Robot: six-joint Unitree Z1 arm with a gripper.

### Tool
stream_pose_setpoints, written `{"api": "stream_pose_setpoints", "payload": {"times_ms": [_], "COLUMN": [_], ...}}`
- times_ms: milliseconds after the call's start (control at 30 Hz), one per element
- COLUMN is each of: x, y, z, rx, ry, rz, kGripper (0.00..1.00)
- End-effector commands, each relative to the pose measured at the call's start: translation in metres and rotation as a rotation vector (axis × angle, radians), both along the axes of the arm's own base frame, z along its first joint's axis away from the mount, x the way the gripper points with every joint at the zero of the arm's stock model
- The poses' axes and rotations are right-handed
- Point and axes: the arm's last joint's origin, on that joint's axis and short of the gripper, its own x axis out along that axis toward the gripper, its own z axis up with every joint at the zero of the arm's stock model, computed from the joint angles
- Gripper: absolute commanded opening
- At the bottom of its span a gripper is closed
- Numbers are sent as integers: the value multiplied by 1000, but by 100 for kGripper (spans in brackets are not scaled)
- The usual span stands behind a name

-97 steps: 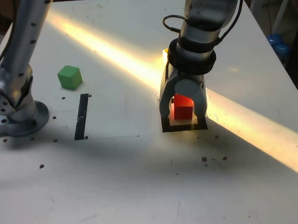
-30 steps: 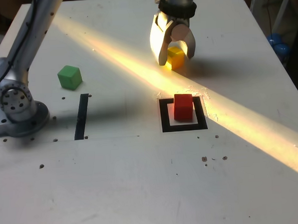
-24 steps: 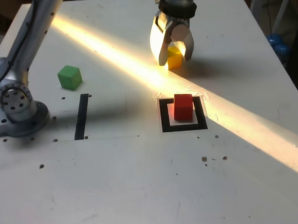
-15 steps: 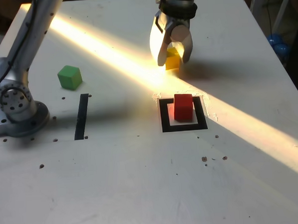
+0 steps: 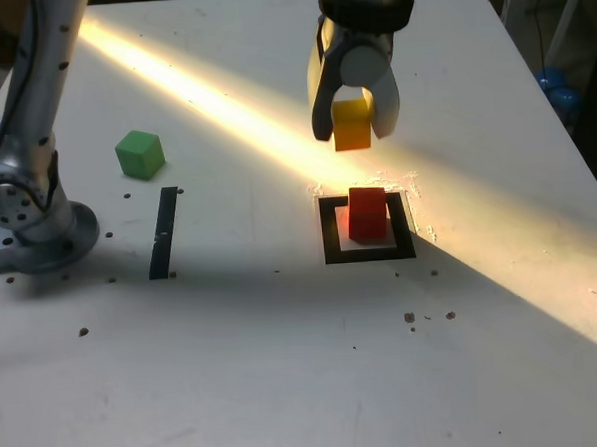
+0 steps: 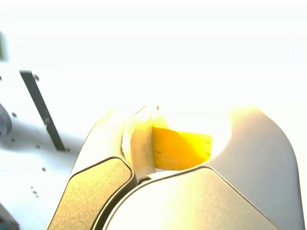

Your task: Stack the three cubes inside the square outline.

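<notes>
In the exterior view we look down from up high, off the arm, over the tabletop [image 5: 286, 364]. We face its far edge, which runs along near the top, and we see its far corner on the exterior view's right. In the wrist view we ride on the arm, very close behind the pincer [image 5: 356, 120], and look past it. Both views show the pincer, the yellow cube [image 5: 351, 126] and the black strip [image 5: 164, 233].

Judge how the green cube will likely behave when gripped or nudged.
The green cube looks solid and straight-edged, so it should probably stay stiff in the gripper. Resting on a flat face, it would likely slide rather than roll if nudged.
</notes>
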Motion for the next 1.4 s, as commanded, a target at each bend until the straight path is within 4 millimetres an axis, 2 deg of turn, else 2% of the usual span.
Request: {"api": "stream_pose_setpoints", "payload": {"times_ms": [0,233,333,633,933,1000,1167,1233,1367], "x": [-1,-2,0,6,9,10,11,10,7], "y": [-12,-60,-69,-74,-68,-66,-61,-60,-59], "z": [2,-4,-9,-20,-26,-28,-31,-31,-29], "rx": [-2,-2,-5,-6,1,0,-5,-6,-6], "ry": [0,15,24,35,33,30,24,25,24], "rz": [-16,-75,-83,-85,-75,-74,-75,-74,-72], "kGripper": [32,32,32,32,33,45,92,99,100]}}
